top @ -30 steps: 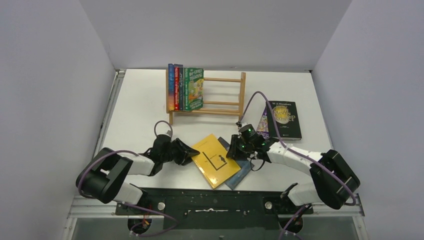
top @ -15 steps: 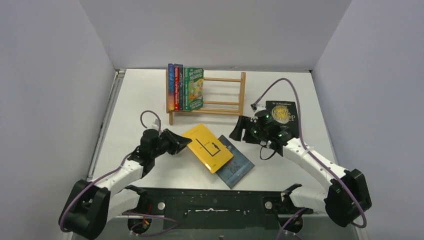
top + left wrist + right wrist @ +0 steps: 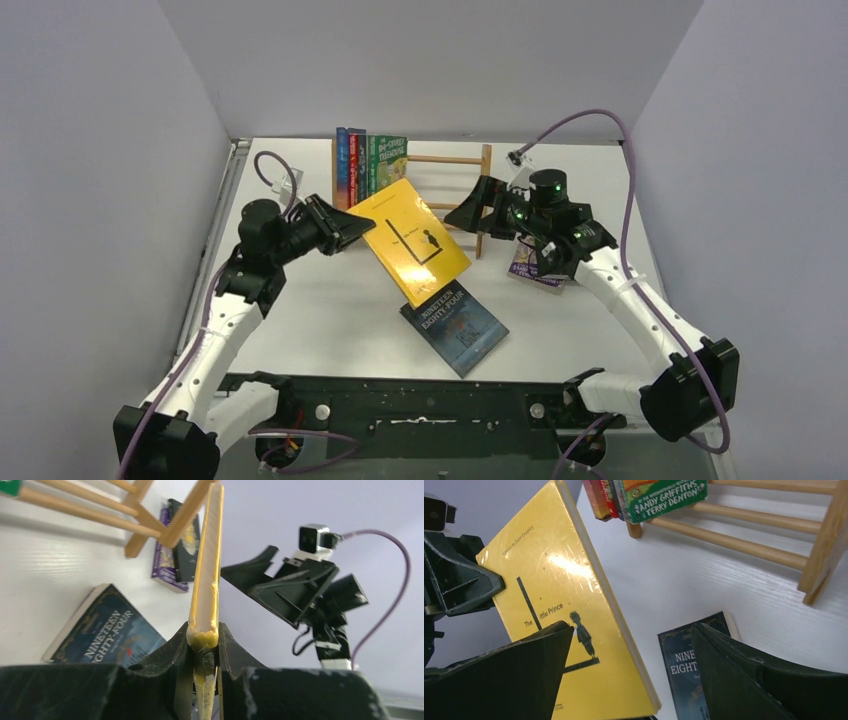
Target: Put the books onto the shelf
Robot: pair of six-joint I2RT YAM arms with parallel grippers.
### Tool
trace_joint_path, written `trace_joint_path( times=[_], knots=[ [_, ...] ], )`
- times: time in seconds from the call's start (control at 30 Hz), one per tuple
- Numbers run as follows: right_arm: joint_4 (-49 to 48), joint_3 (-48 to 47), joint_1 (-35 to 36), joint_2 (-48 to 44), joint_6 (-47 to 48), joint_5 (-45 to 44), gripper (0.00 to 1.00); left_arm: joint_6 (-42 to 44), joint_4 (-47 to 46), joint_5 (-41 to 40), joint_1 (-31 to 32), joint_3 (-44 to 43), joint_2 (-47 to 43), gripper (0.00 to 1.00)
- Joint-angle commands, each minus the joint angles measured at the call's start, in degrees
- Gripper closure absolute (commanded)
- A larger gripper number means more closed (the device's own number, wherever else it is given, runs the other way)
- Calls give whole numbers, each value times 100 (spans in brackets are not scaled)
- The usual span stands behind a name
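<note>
fingers [image 3: 170, 655] of the left gripper [image 3: 348, 231] are clamped on the yellow book [image 3: 415, 240], held tilted in the air just near of the shelf [image 3: 486, 172]. the right gripper [image 3: 478, 208] is spread wide and empty. the black book [image 3: 533, 274] at right is mostly hidden under the right arm [image 3: 620, 290].

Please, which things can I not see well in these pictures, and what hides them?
- Top view: the right arm covers most of the black book; the yellow book hides part of the shelf.
- Left wrist view: the top edge cuts off the shelf.
- Right wrist view: a finger of the right tool covers part of the dark blue book's title.
</note>
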State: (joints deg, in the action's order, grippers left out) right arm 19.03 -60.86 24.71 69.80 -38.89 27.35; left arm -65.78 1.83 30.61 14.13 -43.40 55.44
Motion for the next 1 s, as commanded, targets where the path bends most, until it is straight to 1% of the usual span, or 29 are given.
trace_joint_path(
  times=[0.0, 0.13, 0.2, 0.3, 0.37, 0.43, 0.5, 0.53, 0.6, 0.67, 0.7, 0.8, 0.87, 0.97],
  knots=[
    [-585, -636, -54, 341, -299, 572, 6, -455, -501, 804, -59, -982, 171, 100],
    [-771, -1012, -169, 605, -684, 923, 6, -1177, -913, 963, -144, -1395, 393, 100],
    [-1099, -1048, -219, 674, -1101, 1218, 6, -1458, -1071, 995, -169, -1594, 506, 100],
    [-2032, -951, -238, 719, -1921, 1634, 6, -1602, -1085, 997, -171, -1964, 696, 100],
    [-2749, -854, -222, 799, -2643, 1861, 11, -1642, -1121, 961, -174, -2123, 788, 100],
    [-3504, -739, -224, 876, -3356, 1973, 19, -1653, -1187, 926, -185, -2237, 886, 100],
    [-4305, -644, -212, 951, -3962, 1993, 31, -1650, -1155, 891, -183, -2290, 971, 100],
    [-4545, -658, -215, 988, -4146, 2004, 39, -1647, -1173, 886, -183, -2293, 1017, 100],
    [-4805, -723, -224, 1037, -4338, 2019, 53, -1668, -1169, 876, -190, -2308, 1089, 100],
    [-4861, -779, -235, 1061, -4382, 2012, 68, -1667, -1190, 881, -191, -2346, 1161, 100],
    [-4841, -786, -240, 1048, -4365, 1980, 76, -1652, -1171, 876, -191, -2368, 1188, 96],
    [-4877, -761, -268, 1024, -4350, 1831, 91, -1639, -1104, 851, -187, -2380, 1223, 74],
    [-4874, -768, -273, 1016, -4317, 1697, 96, -1636, -1087, 820, -177, -2339, 1228, 63],
    [-4881, -767, -273, 998, -4294, 1493, 99, -1666, -1092, 753, -106, -2263, 1222, 54]
  ],
)
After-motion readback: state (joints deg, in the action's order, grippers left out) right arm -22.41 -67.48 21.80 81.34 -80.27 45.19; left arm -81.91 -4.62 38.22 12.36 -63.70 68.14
